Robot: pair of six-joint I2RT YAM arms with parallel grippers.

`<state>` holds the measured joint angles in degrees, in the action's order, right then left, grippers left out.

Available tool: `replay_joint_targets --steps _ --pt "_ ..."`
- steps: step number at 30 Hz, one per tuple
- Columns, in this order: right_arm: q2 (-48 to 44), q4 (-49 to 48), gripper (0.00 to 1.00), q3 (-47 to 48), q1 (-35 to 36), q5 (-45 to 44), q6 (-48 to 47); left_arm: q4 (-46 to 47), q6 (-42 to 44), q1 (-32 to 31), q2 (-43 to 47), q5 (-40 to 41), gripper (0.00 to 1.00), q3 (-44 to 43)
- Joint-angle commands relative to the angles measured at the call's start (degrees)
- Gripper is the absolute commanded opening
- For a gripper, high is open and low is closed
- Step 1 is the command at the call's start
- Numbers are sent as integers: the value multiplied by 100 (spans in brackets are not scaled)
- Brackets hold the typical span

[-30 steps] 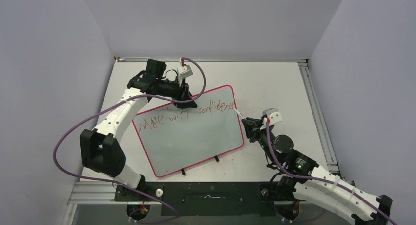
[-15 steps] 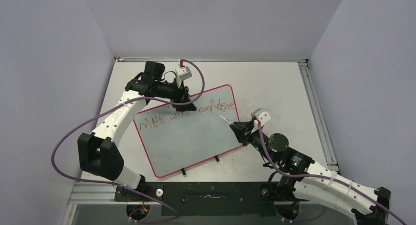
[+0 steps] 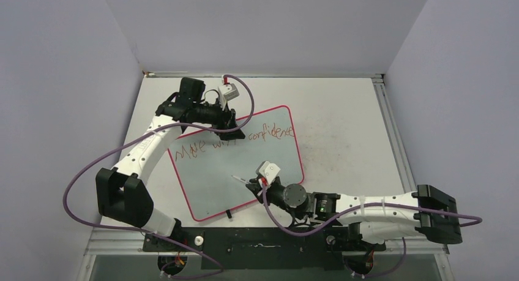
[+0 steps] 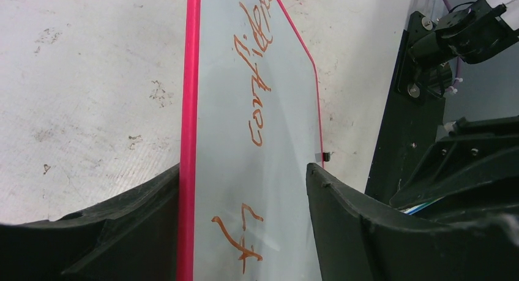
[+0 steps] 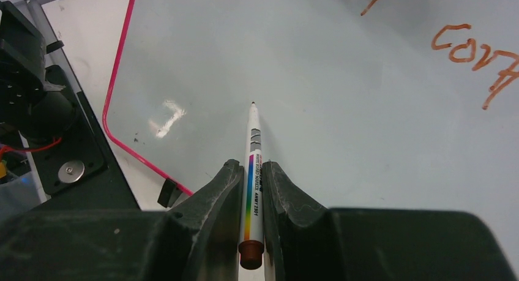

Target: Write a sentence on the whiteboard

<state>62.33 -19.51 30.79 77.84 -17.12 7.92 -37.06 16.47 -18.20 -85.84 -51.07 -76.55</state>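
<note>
The whiteboard (image 3: 214, 180), pale with a pink rim, lies tilted in the middle of the table. The sentence (image 3: 232, 143) runs in thin red-brown letters along its far edge, and "confidence" can be read. My left gripper (image 3: 235, 131) is at that far edge, partly covering the middle word. In the left wrist view it (image 4: 245, 189) stands open, its fingers on either side of the pink rim (image 4: 190, 109), apart from the board. My right gripper (image 5: 251, 168) is shut on a white marker (image 5: 253, 134). The marker's tip (image 3: 234, 177) sits over the blank lower part of the board.
A black foot (image 3: 228, 213) sticks out under the board's near rim. The black mounting plate (image 3: 263, 241) runs along the near edge, and a metal rail (image 3: 398, 146) lines the right side. Purple cables loop off both arms. Grey walls close in three sides.
My right arm swung from the board's right edge down and left to its lower middle, carrying the marker. My left gripper's jaws have spread apart at the far rim.
</note>
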Motion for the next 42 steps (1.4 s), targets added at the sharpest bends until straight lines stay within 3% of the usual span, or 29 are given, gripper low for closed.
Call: replay_joint_targets --steps 1,8,17,35,42 --pt "454 -1267 5 383 72 -284 -173 335 -123 27 287 15 64 -5" --pt "998 -1593 5 710 78 -260 -364 380 -162 27 290 33 66 7" --pt "1409 -1258 5 965 79 -485 -329 377 -162 33 311 46 66 9" --pt "1381 -630 5 692 267 -456 200 381 -153 30 305 20 66 9" --pt "1487 -715 5 820 282 -1021 206 375 -153 35 307 3 66 9"
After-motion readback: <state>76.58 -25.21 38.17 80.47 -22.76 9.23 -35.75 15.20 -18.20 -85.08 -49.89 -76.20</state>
